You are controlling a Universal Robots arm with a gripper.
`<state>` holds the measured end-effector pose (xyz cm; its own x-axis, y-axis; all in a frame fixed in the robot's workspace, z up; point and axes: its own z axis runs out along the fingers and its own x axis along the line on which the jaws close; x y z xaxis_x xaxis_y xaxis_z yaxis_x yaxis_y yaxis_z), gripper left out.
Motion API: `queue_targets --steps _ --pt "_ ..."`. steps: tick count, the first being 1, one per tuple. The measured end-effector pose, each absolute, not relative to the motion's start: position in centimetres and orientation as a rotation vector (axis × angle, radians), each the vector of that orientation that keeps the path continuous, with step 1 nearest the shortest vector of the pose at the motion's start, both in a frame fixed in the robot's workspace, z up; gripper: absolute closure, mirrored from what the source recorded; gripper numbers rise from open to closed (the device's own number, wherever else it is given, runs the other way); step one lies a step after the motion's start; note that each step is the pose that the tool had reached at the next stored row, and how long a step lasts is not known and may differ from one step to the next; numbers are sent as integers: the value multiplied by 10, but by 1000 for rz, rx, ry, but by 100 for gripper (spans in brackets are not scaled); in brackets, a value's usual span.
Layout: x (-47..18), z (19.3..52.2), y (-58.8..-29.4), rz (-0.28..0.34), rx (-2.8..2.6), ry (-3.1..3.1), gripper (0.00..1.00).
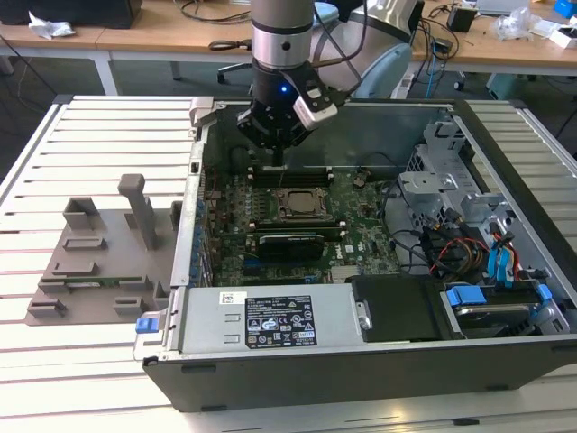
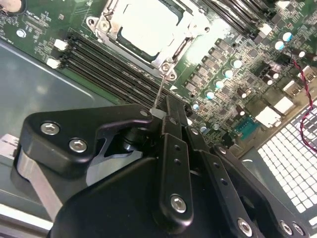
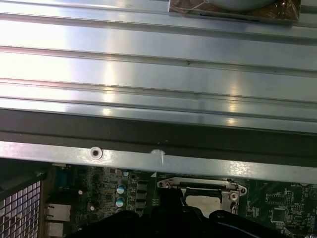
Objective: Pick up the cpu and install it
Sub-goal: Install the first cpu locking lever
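Nearest you in the exterior view, the grey power supply (image 1: pixel 270 320) is lying along the near wall of the open computer case (image 1: pixel 361 379), which is resting on the slatted metal bench (image 1: pixel 108 117). Beside the case, toward the exterior view's left, a grey fixture (image 1: pixel 99 244) is sitting on the slats. Just beyond the power supply, the long black card (image 1: pixel 288 244) is standing across the motherboard (image 1: pixel 361 216). Behind the card, the cpu (image 1: pixel 301 202) is sitting flat inside the metal-framed socket (image 1: pixel 281 213) near the middle of the board. In the second wrist view you are seeing its silvery top (image 2: pixel 148 25) bordered by the socket frame (image 2: pixel 168 62), with the black memory slots (image 2: pixel 114 69) running alongside. In the first wrist view it (image 3: pixel 203 201) is showing under the frame's edge. Farther back, toward the case's far wall, the gripper (image 1: pixel 279 155) is hanging over the board, apart from the cpu. Its fingers (image 2: pixel 171 111) are pressing together, and they appear to be pinching the tip of the thin wire lever (image 2: pixel 159 91) that is rising from the socket's corner.
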<state>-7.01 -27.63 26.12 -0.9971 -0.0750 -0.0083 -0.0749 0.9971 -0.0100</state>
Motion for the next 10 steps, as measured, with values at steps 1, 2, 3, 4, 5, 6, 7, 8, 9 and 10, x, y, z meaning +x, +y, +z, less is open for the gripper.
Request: queue_targets --steps 1,2,3,4,5,6,7,8,9,10 --pt "-69 261 -276 -15 -118 3131 89" --pt "-67 261 -276 -15 -118 3131 89" --pt "-66 261 -276 -15 -117 3131 89" --pt "-65 261 -276 -15 -117 3131 89" --pt "-63 261 -276 -15 -117 3131 89" --pt "-62 261 -276 -15 -118 3131 89" --pt "-62 261 -276 -15 -118 3131 89" --pt "-62 261 -276 -15 -117 3131 89" --pt "-61 261 -276 -15 -117 3131 89" --pt "-61 260 -276 -15 -118 3131 89"
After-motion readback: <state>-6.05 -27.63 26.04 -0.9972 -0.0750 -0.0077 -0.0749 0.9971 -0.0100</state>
